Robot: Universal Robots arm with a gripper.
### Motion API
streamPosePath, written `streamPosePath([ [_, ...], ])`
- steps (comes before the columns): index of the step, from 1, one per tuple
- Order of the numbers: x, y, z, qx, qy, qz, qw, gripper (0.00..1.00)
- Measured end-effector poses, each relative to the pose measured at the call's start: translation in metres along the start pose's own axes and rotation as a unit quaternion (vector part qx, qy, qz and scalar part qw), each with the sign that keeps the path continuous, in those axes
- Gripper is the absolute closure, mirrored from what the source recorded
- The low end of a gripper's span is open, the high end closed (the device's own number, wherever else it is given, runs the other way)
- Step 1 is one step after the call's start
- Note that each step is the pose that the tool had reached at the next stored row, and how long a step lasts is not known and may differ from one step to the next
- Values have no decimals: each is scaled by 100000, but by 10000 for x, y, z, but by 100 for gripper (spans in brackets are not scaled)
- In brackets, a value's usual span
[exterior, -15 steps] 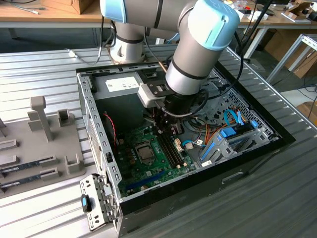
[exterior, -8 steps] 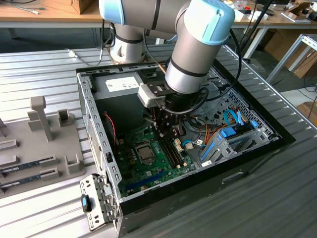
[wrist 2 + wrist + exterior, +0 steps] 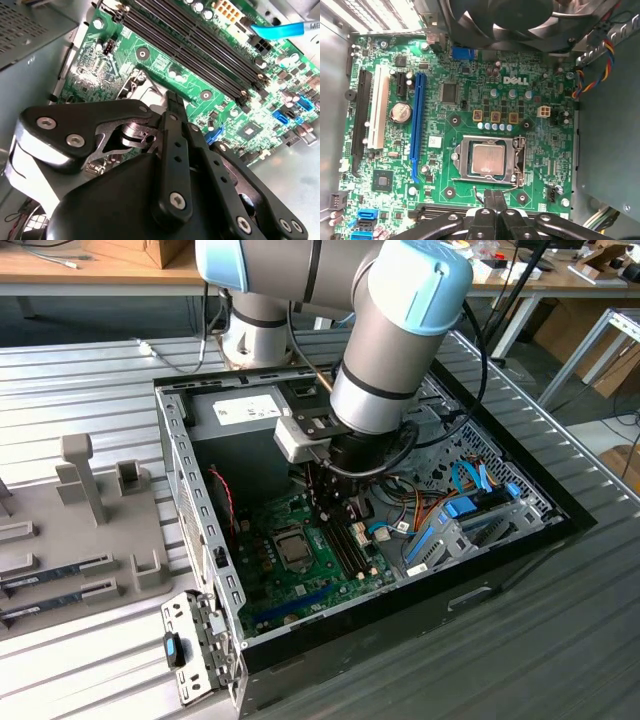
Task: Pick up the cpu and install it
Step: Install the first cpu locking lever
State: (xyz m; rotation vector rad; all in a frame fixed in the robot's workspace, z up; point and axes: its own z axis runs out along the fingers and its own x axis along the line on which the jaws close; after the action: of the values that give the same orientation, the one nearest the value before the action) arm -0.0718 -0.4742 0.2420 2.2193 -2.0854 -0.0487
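Ribbed metal table under everything, with an open PC case sitting on it and a grey fixture tray off to the exterior view's left. Nearest in both wrist views is the gripper itself, black linkages up close, fingers pinched together with nothing between them (tips meet in a point in the first wrist view). It hovers just over the edge of the green board, right beside the socket. The cpu is already sitting in that socket, silver top facing up, metal frame around it. Past that on the board: a blue slot, a coin battery, and the black memory slots running diagonally in the second wrist view. Further back, a fan overhangs the board, and the arm comes down into the case from a base at the far end of the table.
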Motion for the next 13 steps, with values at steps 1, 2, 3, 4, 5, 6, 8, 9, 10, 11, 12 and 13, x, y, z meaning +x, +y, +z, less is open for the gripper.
streamPosePath([
  [1,10,4,0,-3,4,10,100000,89],
  [2,26,6,2,1,-2,2,100000,89],
  [3,35,8,2,-2,3,1,100000,89],
  [4,44,9,3,-5,4,6,100000,89],
  [5,54,11,4,-4,4,5,100000,89],
  [6,64,12,5,-5,5,5,100000,89],
  [8,84,15,8,-4,4,7,100000,89],
  [9,95,15,10,-4,4,6,100000,89],
  [10,101,15,16,0,-3,4,100000,89],
  [11,105,14,24,0,-2,7,100000,89],
  [12,107,14,30,-2,4,7,100000,89],
  [13,110,14,36,-4,6,5,100000,89],
])
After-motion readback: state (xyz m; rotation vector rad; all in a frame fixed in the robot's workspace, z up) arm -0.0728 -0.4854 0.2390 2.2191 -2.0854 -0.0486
